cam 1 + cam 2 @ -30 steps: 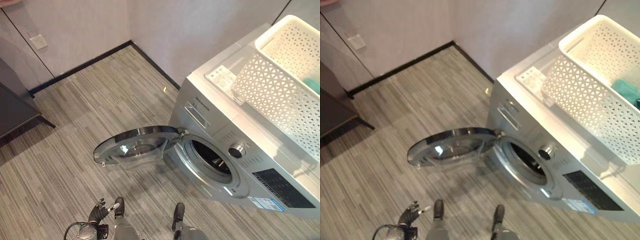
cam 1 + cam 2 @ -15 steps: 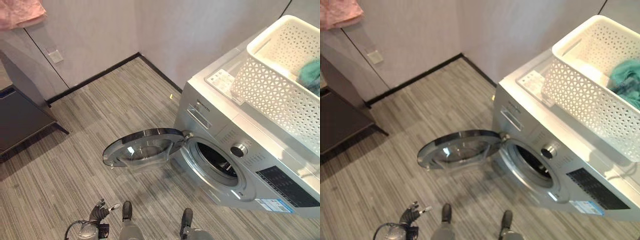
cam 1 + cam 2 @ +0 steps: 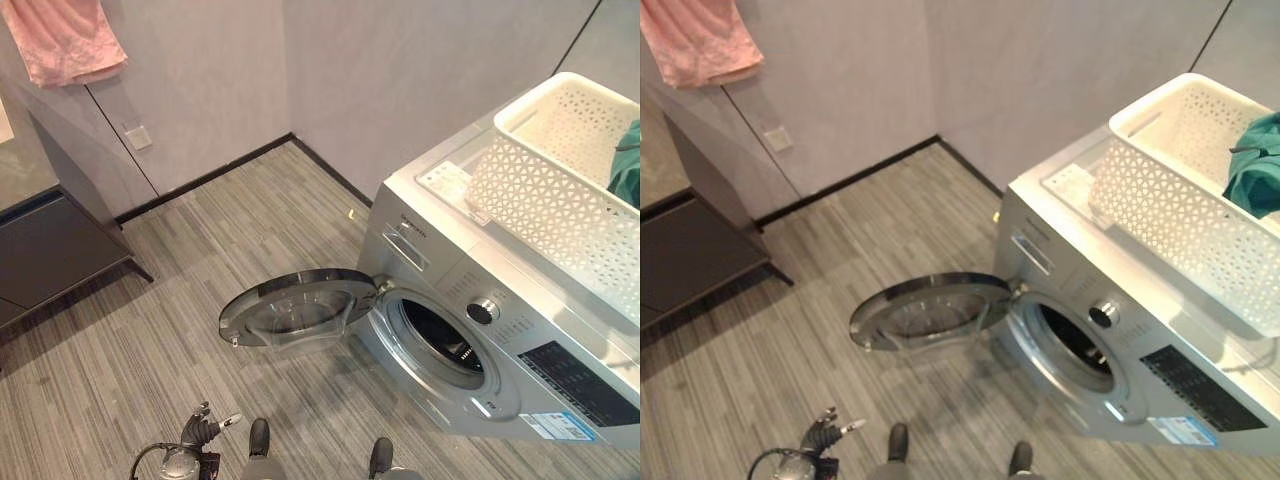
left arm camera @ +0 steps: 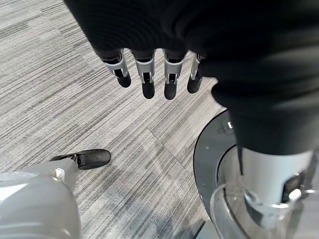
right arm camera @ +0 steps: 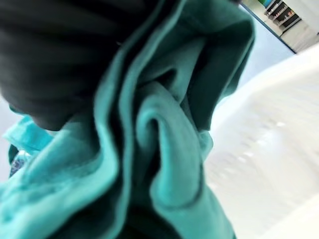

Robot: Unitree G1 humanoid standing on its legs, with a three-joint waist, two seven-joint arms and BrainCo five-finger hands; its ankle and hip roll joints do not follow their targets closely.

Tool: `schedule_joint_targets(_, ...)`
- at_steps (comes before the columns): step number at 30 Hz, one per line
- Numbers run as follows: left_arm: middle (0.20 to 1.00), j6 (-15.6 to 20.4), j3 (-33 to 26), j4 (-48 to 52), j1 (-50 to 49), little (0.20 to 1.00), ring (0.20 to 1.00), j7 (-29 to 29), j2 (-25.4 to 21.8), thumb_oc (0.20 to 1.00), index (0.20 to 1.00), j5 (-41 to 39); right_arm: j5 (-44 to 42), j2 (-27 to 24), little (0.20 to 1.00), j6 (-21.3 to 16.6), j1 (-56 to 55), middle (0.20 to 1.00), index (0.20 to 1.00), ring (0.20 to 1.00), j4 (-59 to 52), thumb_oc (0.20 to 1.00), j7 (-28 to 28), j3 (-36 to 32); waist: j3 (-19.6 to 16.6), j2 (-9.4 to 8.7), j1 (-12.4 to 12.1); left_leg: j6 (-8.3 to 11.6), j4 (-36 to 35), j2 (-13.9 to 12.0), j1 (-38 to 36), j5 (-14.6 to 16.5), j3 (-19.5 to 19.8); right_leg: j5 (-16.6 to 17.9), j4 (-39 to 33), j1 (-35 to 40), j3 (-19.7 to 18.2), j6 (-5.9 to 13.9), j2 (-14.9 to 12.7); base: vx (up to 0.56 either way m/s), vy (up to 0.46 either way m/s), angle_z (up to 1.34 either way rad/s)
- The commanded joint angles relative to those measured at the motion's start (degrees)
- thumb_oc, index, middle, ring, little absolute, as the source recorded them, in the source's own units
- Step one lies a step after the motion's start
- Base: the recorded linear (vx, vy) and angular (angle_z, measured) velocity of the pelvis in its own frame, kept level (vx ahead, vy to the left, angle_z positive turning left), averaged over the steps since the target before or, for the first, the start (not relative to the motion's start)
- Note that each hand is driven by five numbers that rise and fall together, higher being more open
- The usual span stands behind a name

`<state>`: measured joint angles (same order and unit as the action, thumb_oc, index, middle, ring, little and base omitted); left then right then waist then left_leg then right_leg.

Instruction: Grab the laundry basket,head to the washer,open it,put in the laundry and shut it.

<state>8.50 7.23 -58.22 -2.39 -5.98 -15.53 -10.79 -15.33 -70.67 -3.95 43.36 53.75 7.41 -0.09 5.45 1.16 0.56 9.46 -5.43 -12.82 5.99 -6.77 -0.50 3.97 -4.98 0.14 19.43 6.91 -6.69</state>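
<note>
The teal garment is being lifted soft and light from the white basket atop the washer, bunched folds suiting a pinch; right hand gripping it, left hand hanging open-fingered.

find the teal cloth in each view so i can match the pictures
Left eye view: the teal cloth at the right edge, above the white perforated plastic basket.
Right eye view: upper right, over the basket.
Left wrist view: not in it.
Right wrist view: folds across the picture.
Shared landmark: the basket.
</note>
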Motion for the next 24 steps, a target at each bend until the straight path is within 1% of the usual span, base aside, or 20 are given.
schedule_joint_targets(1, 1.000, 0.5, 0.4, -4.8, 1.8, 1.000, 1.000, -0.9, -2.0, 1.000, 1.000, 1.1, -3.8, -1.2, 0.200, -5.1, 0.4, 0.200, 0.200, 0.200, -7.2, 0.200, 5.1, -4.5, -4.4, -5.76, -0.7, -0.14, 0.4, -1.8, -7.7, 6.9, -3.6, -2.5, 3.6, -2.2, -5.3, 4.87, -5.8, 0.01, 0.041, -0.02)
schedule_joint_targets(6, 1.000, 0.1, 0.4, -5.3, 2.0, 1.000, 1.000, -0.6, -0.8, 1.000, 1.000, 2.2, -1.9, -1.3, 0.200, -5.6, -8.6, 0.200, 0.200, 0.200, -17.8, 0.200, 7.6, -13.8, -5.3, -5.85, 0.6, -0.63, 0.4, -1.5, -9.0, 7.8, -4.3, -2.3, 3.8, -1.9, -6.0, 5.09, -6.0, 0.01, 0.040, -0.02)
schedule_joint_targets(7, 1.000, -0.2, -0.2, -5.4, 2.1, 1.000, 1.000, -0.5, 0.0, 1.000, 1.000, 2.5, -0.4, -0.8, 0.200, -5.9, -12.8, 0.200, 0.200, 0.200, -22.0, 0.200, 8.6, -17.3, -5.6, -5.65, 1.6, -0.90, 0.4, -1.3, -9.6, 8.2, -4.7, -2.1, 3.9, -1.9, -6.6, 5.16, -6.0, 0.01, 0.040, 0.00)
schedule_joint_targets(8, 1.000, -0.2, 0.1, -5.4, 2.2, 1.000, 1.000, -0.5, -0.3, 1.000, 1.000, 2.5, -0.3, -0.5, 0.200, -5.7, -14.4, 0.200, 0.200, 0.200, -22.7, 0.200, 8.6, -18.9, -5.6, -5.91, 1.2, -0.91, 0.4, -1.3, -9.7, 8.3, -4.8, -2.1, 3.9, -1.9, -6.6, 5.18, -6.0, 0.00, 0.036, -0.06)
schedule_joint_targets(11, 1.000, -0.3, 0.1, -5.5, 2.6, 1.000, 1.000, -0.5, 0.3, 1.000, 1.000, 3.2, 1.4, 0.2, 0.200, -5.9, -20.1, 0.200, 0.200, 0.200, -28.1, 0.200, 10.5, -25.1, -6.1, -5.97, 2.1, -1.26, 0.4, -1.1, -10.5, 8.9, -5.6, -2.0, 4.0, -2.1, -7.4, 5.39, -6.1, 0.00, 0.037, -0.24)
schedule_joint_targets(12, 1.000, -0.4, -0.2, -5.5, 2.7, 1.000, 1.000, -0.4, 0.5, 1.000, 1.000, 3.3, 2.3, 0.1, 0.200, -5.8, -21.5, 0.200, 0.200, 0.200, -29.5, 0.200, 11.0, -26.6, -6.3, -5.80, 2.9, -1.38, 0.4, -1.0, -10.8, 9.1, -5.8, -1.8, 4.0, -2.2, -7.8, 5.44, -6.2, 0.00, 0.041, -0.11)
schedule_joint_targets(15, 1.000, -0.5, -0.4, -5.3, 2.8, 1.000, 1.000, -0.2, 0.8, 1.000, 1.000, 3.8, 4.6, 0.5, 0.200, -5.2, -28.6, 0.200, 0.200, 0.200, -33.0, 0.200, 11.7, -32.9, -6.6, -5.92, 3.7, -1.70, 0.4, -0.8, -11.8, 9.7, -6.7, -1.7, 4.2, -2.3, -8.7, 5.67, -6.3, 0.00, 0.037, -0.21)
schedule_joint_targets(16, 1.000, -0.5, -1.0, -5.2, 2.8, 1.000, 1.000, -0.1, 1.0, 1.000, 1.000, 4.1, 5.8, 1.0, 0.200, -4.9, -31.0, 0.200, 0.200, 0.200, -34.4, 0.200, 11.6, -34.8, -6.7, -5.77, 4.4, -1.87, 0.4, -0.7, -12.1, 9.9, -7.1, -1.6, 4.3, -2.4, -9.1, 5.74, -6.3, 0.00, 0.032, -0.12)
schedule_joint_targets(18, 1.000, -0.4, -1.1, -5.3, 2.5, 1.000, 1.000, 0.1, 1.0, 1.000, 1.000, 4.4, 7.1, 2.2, 0.200, -4.6, -36.2, 0.200, 0.200, 0.200, -36.0, 0.200, 11.9, -39.2, -6.7, -5.94, 4.8, -2.13, 0.4, -0.6, -12.8, 10.4, -7.8, -1.5, 4.5, -2.7, -9.9, 5.93, -6.3, -0.01, 0.033, -0.22)
schedule_joint_targets(19, 1.000, -0.4, -1.5, -5.2, 2.3, 1.000, 1.000, 0.2, 1.1, 1.000, 1.000, 4.7, 8.5, 3.5, 0.200, -4.1, -38.9, 0.200, 0.200, 0.200, -37.0, 0.200, 12.2, -41.0, -6.7, -5.79, 5.5, -2.36, 0.4, -0.5, -13.4, 10.8, -8.6, -1.4, 4.7, -3.1, -10.6, 6.04, -6.3, -0.02, 0.042, -0.28)
schedule_joint_targets(20, 1.000, -0.5, -2.0, -5.2, 2.3, 1.000, 1.000, 0.2, 1.1, 1.000, 1.000, 4.7, 9.6, 4.5, 0.200, -3.6, -40.8, 0.200, 0.200, 0.200, -37.4, 0.200, 12.5, -42.3, -6.6, -5.75, 5.9, -2.44, 0.4, -0.4, -13.9, 10.9, -9.1, -1.2, 4.8, -3.3, -11.1, 6.15, -6.3, -0.02, 0.033, -0.29)
schedule_joint_targets(21, 1.000, -0.5, -1.8, -5.2, 2.3, 1.000, 1.000, 0.2, 1.0, 1.000, 1.000, 4.7, 9.7, 4.7, 0.200, -3.5, -41.4, 0.200, 0.200, 0.200, -37.7, 0.200, 12.4, -42.9, -6.6, -5.85, 5.6, -2.45, 0.4, -0.4, -14.0, 11.0, -9.3, -1.2, 4.9, -3.3, -11.2, 6.17, -6.3, -0.01, 0.030, -0.37)
schedule_joint_targets(22, 1.000, -0.5, -2.6, -5.4, 2.1, 1.000, 1.000, 0.0, 1.1, 1.000, 1.000, 4.6, 10.6, 7.3, 0.200, -3.3, -44.4, 0.200, 0.200, 0.200, -39.2, 0.200, 12.4, -44.5, -6.7, -5.70, 6.4, -2.59, 0.4, -0.3, -14.6, 11.3, -10.1, -1.0, 4.9, -3.5, -12.0, 6.31, -6.3, -0.01, 0.029, -0.44)
schedule_joint_targets(23, 1.000, -0.5, -2.8, -5.7, 2.1, 1.000, 1.000, -0.1, 1.1, 1.000, 1.000, 4.5, 10.9, 9.3, 0.200, -3.3, -45.5, 0.200, 0.200, 0.200, -40.0, 0.200, 12.3, -44.6, -6.7, -5.68, 6.6, -2.67, 0.4, -0.2, -14.9, 11.3, -10.5, -0.9, 5.0, -3.7, -12.4, 6.38, -6.3, -0.01, 0.028, -0.35)
schedule_joint_targets(24, 1.000, -0.5, -2.8, -5.7, 2.1, 1.000, 1.000, -0.1, 1.1, 1.000, 1.000, 4.5, 10.9, 9.3, 0.200, -3.2, -45.6, 0.200, 0.200, 0.200, -40.1, 0.200, 12.3, -44.7, -6.7, -5.72, 6.6, -2.67, 0.4, -0.2, -15.0, 11.4, -10.5, -0.9, 5.0, -3.7, -12.5, 6.38, -6.3, -0.02, 0.020, -0.30)
